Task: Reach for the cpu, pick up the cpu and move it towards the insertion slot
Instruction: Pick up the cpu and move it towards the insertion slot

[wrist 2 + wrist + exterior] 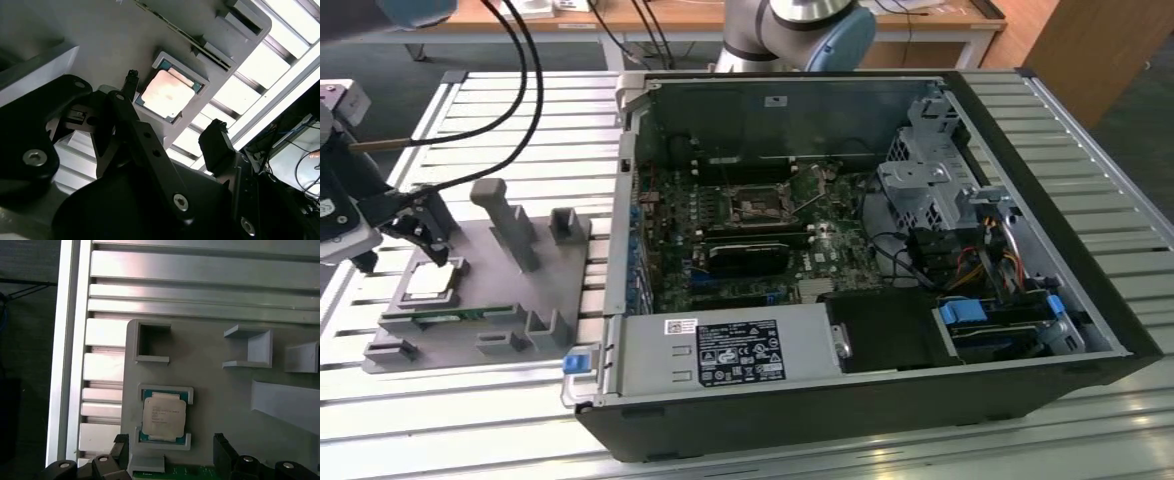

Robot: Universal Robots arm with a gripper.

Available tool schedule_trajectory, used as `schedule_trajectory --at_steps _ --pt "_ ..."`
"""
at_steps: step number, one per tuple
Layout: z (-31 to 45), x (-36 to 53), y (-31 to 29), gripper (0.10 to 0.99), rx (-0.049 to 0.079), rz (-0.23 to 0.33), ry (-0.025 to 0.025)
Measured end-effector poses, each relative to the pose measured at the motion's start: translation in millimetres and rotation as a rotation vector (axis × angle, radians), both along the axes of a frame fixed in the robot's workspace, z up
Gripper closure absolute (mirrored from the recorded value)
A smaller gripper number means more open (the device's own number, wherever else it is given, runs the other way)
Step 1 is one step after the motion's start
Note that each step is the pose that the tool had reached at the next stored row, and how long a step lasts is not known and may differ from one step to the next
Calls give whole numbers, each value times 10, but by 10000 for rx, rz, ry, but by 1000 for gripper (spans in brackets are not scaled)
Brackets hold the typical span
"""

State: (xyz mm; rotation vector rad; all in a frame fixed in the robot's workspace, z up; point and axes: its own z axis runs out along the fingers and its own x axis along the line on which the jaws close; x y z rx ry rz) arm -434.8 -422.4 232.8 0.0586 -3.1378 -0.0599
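The cpu (pixel 163 415) lies flat in its nest on the grey fixture (pixel 215 395) atop the slatted bench (pixel 200 275). The pincer (pixel 170 452) hangs spread and empty just above it. The chip looks light, stiff and probably delicate, so opposite edges seem the best hold.

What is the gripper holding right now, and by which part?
Nothing. The gripper is open, hovering by the cpu, which lies untouched in the grey holder.
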Motion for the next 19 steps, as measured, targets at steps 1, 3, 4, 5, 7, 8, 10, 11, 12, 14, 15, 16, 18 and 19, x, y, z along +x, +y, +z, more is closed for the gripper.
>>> schedule_trajectory --at_steps 1,3,4,5,7,8,10,11,12,14,15,16,18,19 --pt "-18 -1 6 322 0 2 0" --pt "-54 -10 12 322 0 1 0" --pt "-72 -15 12 322 -4 1 0" --pt "-90 -19 12 322 -6 2 0" --pt "-128 -27 13 322 -6 2 0" --pt "-145 -29 13 322 -6 2 0" --pt "-181 -33 14 322 -7 1 1" --pt "-200 -33 15 322 -6 2 0" --pt "-217 -34 19 322 -6 0 1" --pt "-254 -33 32 322 -6 1 -1" --pt "-273 -33 43 322 -6 2 -1" --pt "-291 -33 50 322 -6 1 -2" --pt "-325 -33 60 322 -6 -2 -10" --pt "-340 -33 63 322 -6 -4 -10"
